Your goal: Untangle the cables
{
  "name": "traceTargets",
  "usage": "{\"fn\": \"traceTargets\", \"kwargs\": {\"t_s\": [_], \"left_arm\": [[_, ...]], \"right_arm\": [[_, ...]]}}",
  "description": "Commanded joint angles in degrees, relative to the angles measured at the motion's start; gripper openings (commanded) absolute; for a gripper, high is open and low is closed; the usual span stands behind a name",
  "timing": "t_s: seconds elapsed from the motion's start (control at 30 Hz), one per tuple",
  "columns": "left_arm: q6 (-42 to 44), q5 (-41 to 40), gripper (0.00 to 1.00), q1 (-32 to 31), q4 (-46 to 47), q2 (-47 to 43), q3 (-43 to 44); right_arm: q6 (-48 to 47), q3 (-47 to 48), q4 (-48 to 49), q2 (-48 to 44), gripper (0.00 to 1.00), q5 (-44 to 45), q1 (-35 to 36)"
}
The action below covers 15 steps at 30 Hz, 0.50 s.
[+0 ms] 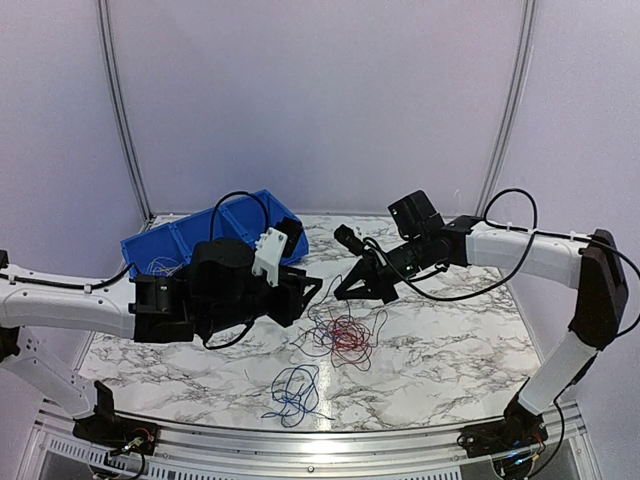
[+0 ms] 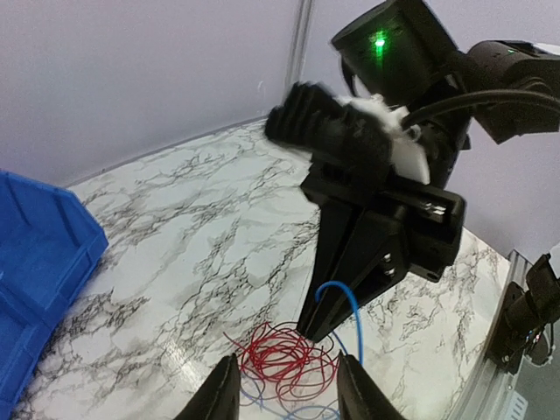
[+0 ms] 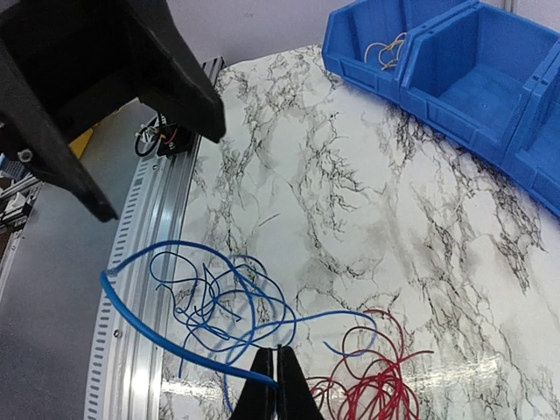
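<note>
From above, the cables (image 1: 343, 335) lie mid-way across the marble table (image 1: 460, 350): a red tangle, with a blue loop (image 1: 295, 390) nearer the arm bases. The 2 grippers meet above the tangle, left gripper (image 1: 306, 293) facing right gripper (image 1: 343, 292), with a blue bin (image 1: 185, 245) behind.

In the left wrist view, the left jaws stand partly apart, gripping nothing, over the red tangle. The right gripper's tip pinches a blue cable (image 2: 352, 306).

In the right wrist view, its fingers (image 3: 264, 389) are pressed together on that blue cable.
</note>
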Motion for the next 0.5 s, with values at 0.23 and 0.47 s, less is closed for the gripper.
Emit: {"fn": "traceTargets", "kwargs": {"t_s": [0.23, 0.47], "left_arm": [[-20.18, -7.89, 0.50, 0.05, 1.97, -8.25, -14.40], [-25.20, -0.25, 0.54, 0.54, 6.71, -0.24, -15.45]], "right_arm": [[-3.33, -0.61, 1.37, -3.61, 0.00, 2.81, -0.61], [-3.88, -0.79, 1.14, -3.12, 0.00, 3.21, -0.52]]}}
